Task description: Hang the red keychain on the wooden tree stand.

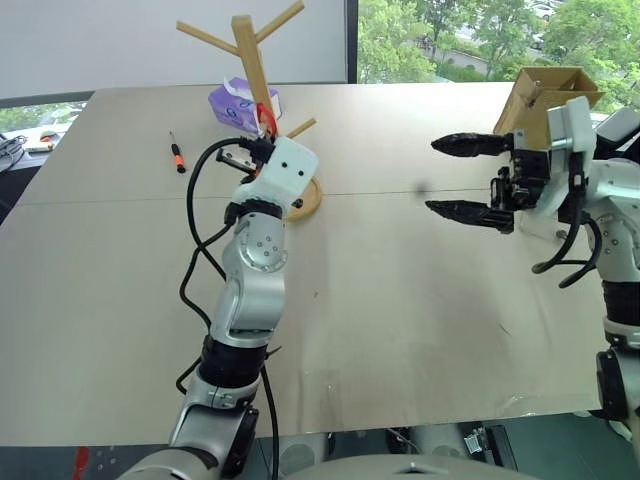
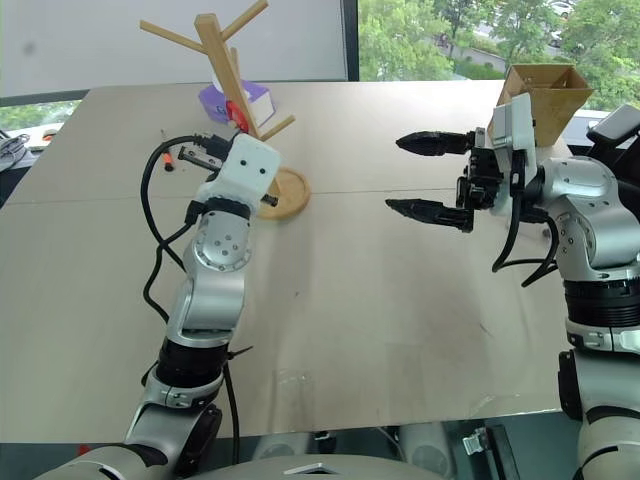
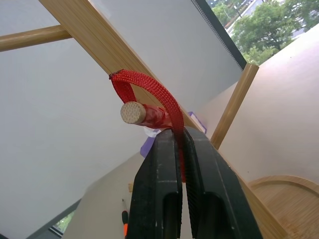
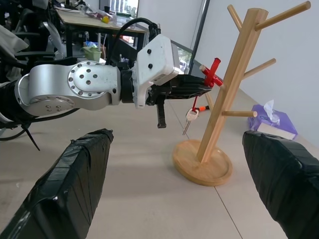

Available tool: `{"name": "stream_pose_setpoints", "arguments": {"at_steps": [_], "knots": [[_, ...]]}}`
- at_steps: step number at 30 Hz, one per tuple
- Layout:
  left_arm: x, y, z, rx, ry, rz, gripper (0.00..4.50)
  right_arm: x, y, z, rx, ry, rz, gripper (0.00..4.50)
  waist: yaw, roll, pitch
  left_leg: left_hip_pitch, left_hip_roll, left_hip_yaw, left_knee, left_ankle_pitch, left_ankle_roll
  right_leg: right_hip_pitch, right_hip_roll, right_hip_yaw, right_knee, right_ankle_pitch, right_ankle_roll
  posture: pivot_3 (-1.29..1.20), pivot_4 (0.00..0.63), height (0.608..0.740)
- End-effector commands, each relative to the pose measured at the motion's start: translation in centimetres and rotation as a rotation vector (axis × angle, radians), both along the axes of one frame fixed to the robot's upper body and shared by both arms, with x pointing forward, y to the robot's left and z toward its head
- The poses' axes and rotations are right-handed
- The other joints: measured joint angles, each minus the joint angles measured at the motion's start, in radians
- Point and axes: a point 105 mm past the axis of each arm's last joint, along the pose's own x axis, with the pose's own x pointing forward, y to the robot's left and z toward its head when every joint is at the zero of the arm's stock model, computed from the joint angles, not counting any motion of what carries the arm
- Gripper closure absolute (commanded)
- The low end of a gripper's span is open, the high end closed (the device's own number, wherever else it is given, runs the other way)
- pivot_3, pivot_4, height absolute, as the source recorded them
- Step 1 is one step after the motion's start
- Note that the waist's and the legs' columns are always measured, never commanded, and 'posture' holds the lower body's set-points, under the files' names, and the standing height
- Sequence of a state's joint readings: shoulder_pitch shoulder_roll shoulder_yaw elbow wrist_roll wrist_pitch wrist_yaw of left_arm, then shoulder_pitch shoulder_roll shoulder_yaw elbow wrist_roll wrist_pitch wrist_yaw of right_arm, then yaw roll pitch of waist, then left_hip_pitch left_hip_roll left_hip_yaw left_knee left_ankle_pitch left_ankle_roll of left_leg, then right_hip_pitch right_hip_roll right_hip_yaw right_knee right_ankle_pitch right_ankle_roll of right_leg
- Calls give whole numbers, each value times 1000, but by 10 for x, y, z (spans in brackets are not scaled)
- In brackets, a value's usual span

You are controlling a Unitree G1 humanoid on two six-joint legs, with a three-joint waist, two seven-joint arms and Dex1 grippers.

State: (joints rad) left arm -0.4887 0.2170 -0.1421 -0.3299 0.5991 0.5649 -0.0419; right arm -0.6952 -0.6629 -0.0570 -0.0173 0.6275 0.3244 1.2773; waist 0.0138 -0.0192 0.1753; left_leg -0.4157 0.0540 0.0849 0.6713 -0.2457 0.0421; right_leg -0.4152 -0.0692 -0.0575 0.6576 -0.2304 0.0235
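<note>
Left gripper [image 3: 180, 149] fingers pressed together, pinching the red keychain [image 3: 149, 94] by its strap. The strap loop sits over the tip of a peg on the wooden tree stand [image 4: 227, 94] (peg end pokes through the loop in the left wrist view). A small key [image 4: 191, 116] dangles below the gripper, beside the pole. The stand's round base rests on the table [image 1: 400, 300] near the far edge, left of centre. Right gripper [image 1: 470, 178] has fingers spread wide, holding nothing, raised over the table's right side, well apart from the stand. Purple tissue box [image 1: 232, 103] is just behind the stand; orange-and-black screwdriver [image 1: 177, 152] lies toward the far left corner; cardboard box [image 1: 540, 95] at the far right.
</note>
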Motion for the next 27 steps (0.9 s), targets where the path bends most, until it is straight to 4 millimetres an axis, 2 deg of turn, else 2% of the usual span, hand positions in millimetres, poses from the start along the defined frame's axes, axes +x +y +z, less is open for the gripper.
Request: {"name": "stream_pose_setpoints", "arguments": {"at_steps": [1, 8, 13, 17, 19, 23, 27], "knots": [[-4, 0, 6, -50, -22, -21, 3499, -6, -4, 13, 24, -56, -6, 0, 0, 0, 0, 0, 0, 0, 0, 0, 0, 0, 0, 0, 0, 0, 0, 0, 150, 740], [-5, 7, -2, -137, -1, -8, 99, -5, -6, 11, 28, -45, -11, 0, 0, 0, 0, 0, 0, 0, 0, 0, 0, 0, 0, 0, 0, 0, 0, 0, 150, 740], [-14, 6, -17, -365, 24, -115, 29, -2, -9, 9, 58, -9, -34, 0, -1, 0, 0, 0, 0, 0, 0, 0, 0, 0, 0, 0, 0, 0, 0, 0, 150, 740], [-29, 27, -26, -527, 15, -136, 29, 12, -15, -1, 155, 75, -154, 0, -1, 0, 0, 0, 1, 0, 0, 0, 0, 0, -1, 0, 0, 0, 0, 0, 150, 740], [-34, 41, -38, -599, 31, -129, 29, 23, -21, -12, 229, 120, -260, 0, -3, -1, 0, 1, 1, 0, 0, 0, 0, 0, 0, 0, 0, 0, 0, 0, 150, 740], [-43, 73, -62, -680, 44, -77, 29, 40, -28, -46, 325, 191, -495, 0, -2, 0, 0, 1, 1, 0, 0, 0, -1, 0, 0, 0, 1, 0, 0, 0, 150, 740], [-46, 86, -70, -635, 27, -66, 29, 54, -38, -79, 392, 215, -765, 0, 1, 0, 0, 0, 0, 0, 2, 0, -1, 0, 0, 0, 2, 0, 0, 0, 150, 740]]}}
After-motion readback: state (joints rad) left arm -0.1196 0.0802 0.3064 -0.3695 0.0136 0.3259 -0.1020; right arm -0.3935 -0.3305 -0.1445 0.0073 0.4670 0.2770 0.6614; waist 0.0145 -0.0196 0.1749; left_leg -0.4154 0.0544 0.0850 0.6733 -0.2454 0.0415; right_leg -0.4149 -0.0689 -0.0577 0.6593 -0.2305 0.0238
